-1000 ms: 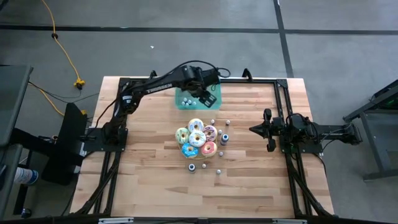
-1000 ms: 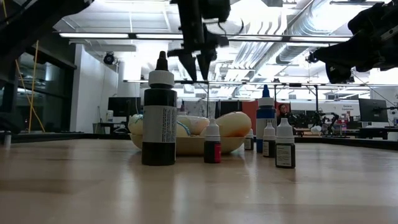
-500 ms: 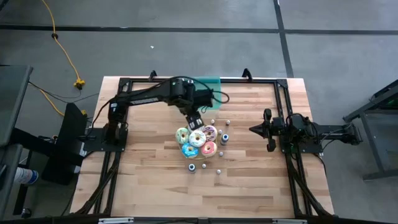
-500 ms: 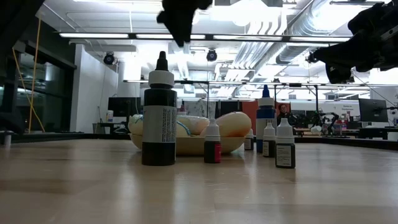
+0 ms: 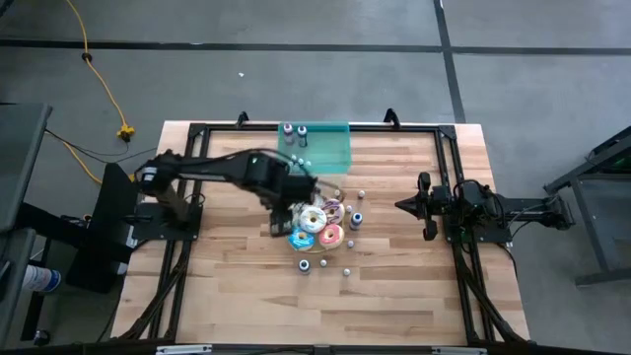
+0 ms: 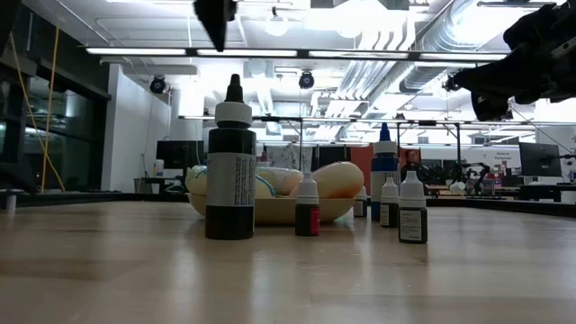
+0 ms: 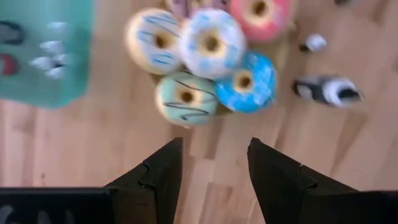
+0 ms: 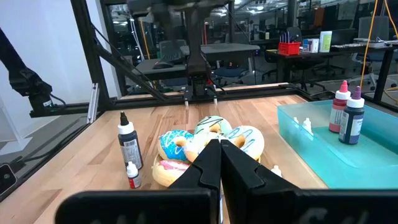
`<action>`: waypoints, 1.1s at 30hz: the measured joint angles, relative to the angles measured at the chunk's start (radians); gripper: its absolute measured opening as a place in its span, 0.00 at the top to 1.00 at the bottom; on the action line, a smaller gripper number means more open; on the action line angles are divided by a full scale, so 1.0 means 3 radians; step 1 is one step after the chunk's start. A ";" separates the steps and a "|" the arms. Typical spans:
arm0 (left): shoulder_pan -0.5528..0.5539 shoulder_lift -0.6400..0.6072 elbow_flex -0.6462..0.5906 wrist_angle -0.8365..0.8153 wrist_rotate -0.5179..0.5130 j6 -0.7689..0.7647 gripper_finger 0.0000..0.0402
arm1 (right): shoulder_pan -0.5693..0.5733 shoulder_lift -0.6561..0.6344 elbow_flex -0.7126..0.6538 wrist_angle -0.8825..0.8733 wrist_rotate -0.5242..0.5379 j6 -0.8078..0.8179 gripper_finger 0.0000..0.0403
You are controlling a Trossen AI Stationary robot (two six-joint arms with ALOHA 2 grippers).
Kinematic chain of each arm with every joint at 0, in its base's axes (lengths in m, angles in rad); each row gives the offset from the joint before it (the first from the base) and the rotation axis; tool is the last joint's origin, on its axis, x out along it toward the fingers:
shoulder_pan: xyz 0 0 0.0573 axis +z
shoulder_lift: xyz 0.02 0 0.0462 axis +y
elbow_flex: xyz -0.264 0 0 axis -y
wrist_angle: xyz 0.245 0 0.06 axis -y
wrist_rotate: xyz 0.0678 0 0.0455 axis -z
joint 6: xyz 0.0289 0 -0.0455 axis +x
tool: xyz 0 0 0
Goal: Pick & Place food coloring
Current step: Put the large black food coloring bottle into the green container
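Dark and pale food coloring bottles (image 5: 350,219) stand around the donuts (image 5: 314,221), just ahead of the left gripper (image 7: 212,158), whose parted jaws hold nothing. More bottles sit in the teal tray (image 5: 333,150). Right gripper (image 8: 220,163) waits pinched together, empty.

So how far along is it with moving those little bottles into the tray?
Partly done: several bottles already stand in the teal tray. Nothing is being carried now; the left gripper hangs open and empty beside the donuts. More small bottles are left on the table around the donuts. The right gripper waits shut.
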 joint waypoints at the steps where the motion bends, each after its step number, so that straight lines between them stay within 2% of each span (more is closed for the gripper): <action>1: -0.0042 -0.0077 -0.0148 0.0084 0.0040 0.0052 0.58 | 0.0000 0.0000 0.0000 0.0000 0.0000 0.0000 1.00; 8: -0.0310 -0.0463 -0.1013 0.0878 0.0363 0.0389 0.58 | 0.0000 0.0001 0.0001 0.0002 0.0000 0.0000 1.00; 12: -0.0406 -0.0495 -0.1287 0.1205 0.0484 0.0390 0.58 | -0.0001 0.0021 0.0001 0.0002 0.0000 0.0000 1.00; 24: -0.0647 -0.0488 -0.1664 0.2000 0.0433 0.0600 0.58 | 0.0000 0.0044 0.0001 0.0000 0.0000 0.0000 1.00; 33: -0.0687 -0.0359 -0.1667 0.2256 0.0298 0.0803 0.58 | 0.0000 0.0049 0.0000 0.0000 0.0000 0.0000 1.00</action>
